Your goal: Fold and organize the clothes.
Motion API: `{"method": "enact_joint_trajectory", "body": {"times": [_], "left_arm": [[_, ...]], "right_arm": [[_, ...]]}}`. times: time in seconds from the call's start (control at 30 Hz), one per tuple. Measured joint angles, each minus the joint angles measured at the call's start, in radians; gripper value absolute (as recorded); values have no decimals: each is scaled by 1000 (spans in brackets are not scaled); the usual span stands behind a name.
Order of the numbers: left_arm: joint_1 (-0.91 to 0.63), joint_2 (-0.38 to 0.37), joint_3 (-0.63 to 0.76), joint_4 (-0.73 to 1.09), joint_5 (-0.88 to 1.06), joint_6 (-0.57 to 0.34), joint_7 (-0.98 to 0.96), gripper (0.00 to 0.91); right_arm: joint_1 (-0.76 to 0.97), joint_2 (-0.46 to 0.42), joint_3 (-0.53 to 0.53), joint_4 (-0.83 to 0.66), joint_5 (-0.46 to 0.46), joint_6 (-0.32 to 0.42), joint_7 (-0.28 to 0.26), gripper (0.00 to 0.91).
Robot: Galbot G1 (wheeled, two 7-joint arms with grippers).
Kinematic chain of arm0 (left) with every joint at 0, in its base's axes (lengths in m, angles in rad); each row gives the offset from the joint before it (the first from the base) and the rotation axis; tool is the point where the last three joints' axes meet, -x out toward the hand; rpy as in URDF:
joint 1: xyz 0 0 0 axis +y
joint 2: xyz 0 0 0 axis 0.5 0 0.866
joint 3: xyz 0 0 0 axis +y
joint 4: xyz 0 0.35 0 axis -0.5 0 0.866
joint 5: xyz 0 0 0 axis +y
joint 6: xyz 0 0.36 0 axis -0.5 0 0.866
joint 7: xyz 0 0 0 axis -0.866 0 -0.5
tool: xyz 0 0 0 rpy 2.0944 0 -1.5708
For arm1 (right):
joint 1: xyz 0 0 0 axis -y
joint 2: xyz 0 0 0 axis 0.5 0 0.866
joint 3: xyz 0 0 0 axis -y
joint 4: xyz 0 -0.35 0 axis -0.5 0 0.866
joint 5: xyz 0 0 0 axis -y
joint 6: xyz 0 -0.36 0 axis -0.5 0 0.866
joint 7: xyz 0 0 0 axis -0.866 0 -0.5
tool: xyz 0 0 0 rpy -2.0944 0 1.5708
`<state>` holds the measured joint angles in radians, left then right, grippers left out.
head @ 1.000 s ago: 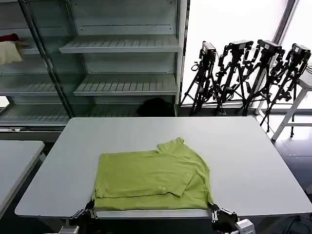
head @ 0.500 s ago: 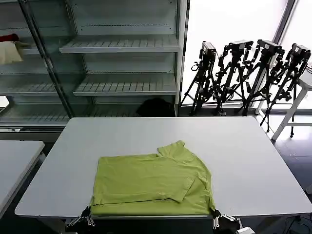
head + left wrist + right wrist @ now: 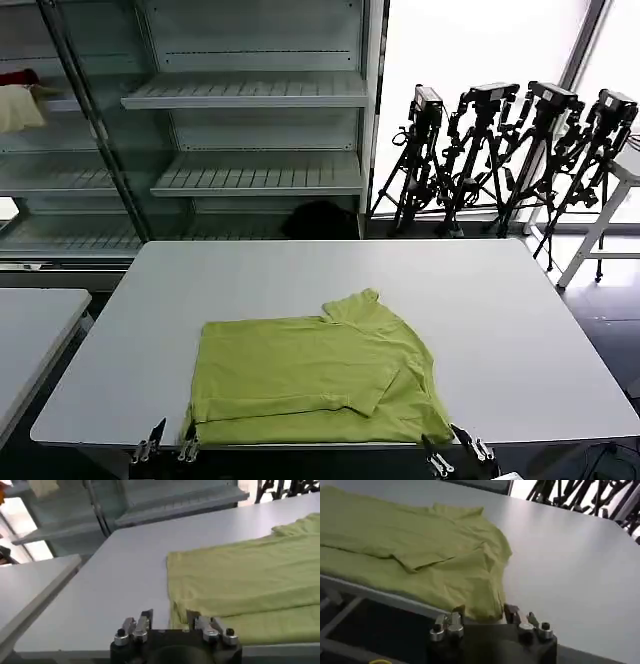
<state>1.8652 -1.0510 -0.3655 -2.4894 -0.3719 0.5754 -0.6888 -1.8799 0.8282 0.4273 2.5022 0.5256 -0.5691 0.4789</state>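
The lime-green shirt [image 3: 310, 380] lies folded flat on the white table [image 3: 500, 320], its near hem along the front edge and its collar end toward the far right. My left gripper [image 3: 168, 445] sits just below the table's front edge at the shirt's near left corner. In the left wrist view the left gripper [image 3: 170, 619] is open, with the corner of the shirt [image 3: 240, 575] lying between its fingers. My right gripper [image 3: 450, 452] is at the near right corner. In the right wrist view the right gripper [image 3: 485, 614] is open around the hem of the shirt [image 3: 410, 545].
A glass-fronted shelving unit [image 3: 250, 130] stands behind the table, with a cream and red cloth bundle [image 3: 20, 100] on a shelf at far left. Camera tripods [image 3: 510, 150] stand at back right. A second table [image 3: 30, 330] is at the left.
Both grippers drew the shirt's near hem to the table's front edge, then went from shut on the corners to open and rose slightly.
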Motion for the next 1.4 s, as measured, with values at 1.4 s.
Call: {"method": "enact_joint_trajectory", "body": {"times": [1.4], "left_arm": [[-591, 2, -1, 341, -256, -38, 291, 907]], "right_arm": [[1117, 193, -362, -763, 129, 8, -324, 907]]}}
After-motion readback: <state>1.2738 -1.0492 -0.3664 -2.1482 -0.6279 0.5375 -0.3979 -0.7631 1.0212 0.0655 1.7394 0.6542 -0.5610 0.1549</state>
